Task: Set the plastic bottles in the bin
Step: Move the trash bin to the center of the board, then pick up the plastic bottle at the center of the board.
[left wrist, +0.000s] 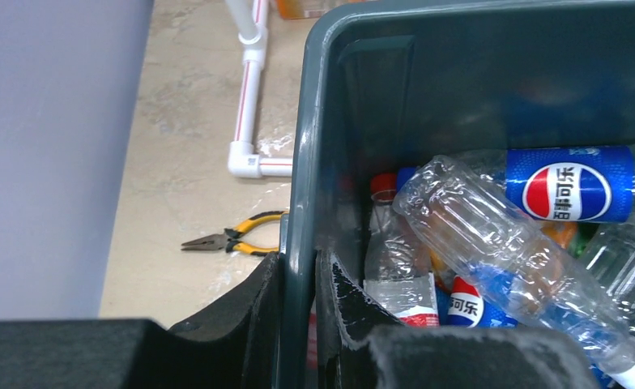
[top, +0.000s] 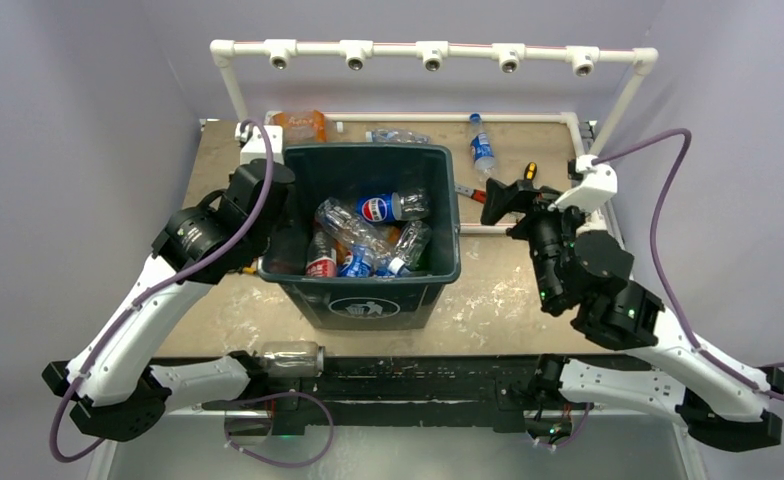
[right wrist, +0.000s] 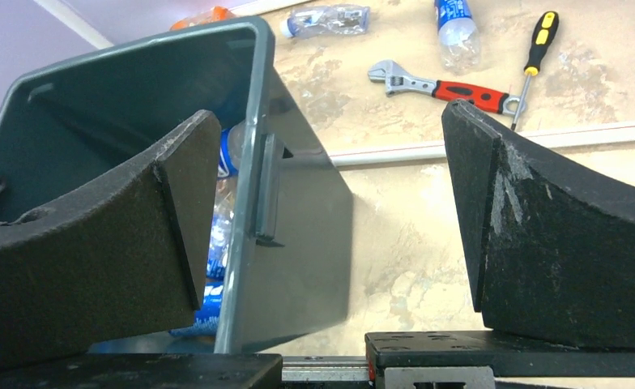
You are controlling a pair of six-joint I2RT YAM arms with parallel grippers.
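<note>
The dark green bin (top: 368,300) stands mid-table and holds several plastic bottles (top: 368,235), clear ones and blue-labelled ones. My left gripper (top: 273,195) is shut on the bin's left wall (left wrist: 298,203), one finger outside and one inside; bottles (left wrist: 500,243) lie just right of it. My right gripper (top: 498,200) is open and empty beside the bin's right rim, whose wall (right wrist: 298,211) shows between the fingers (right wrist: 176,211). Loose bottles lie behind the bin: an orange one (top: 303,125), a clear one (top: 398,136) and a blue-labelled one (top: 482,150). Another clear bottle (top: 290,358) lies at the near edge.
A white pipe frame (top: 428,52) rims the back of the table. Yellow-handled pliers (left wrist: 229,241) lie left of the bin. A red-handled wrench (right wrist: 440,83) and a yellow-and-black screwdriver (right wrist: 537,40) lie behind the right gripper.
</note>
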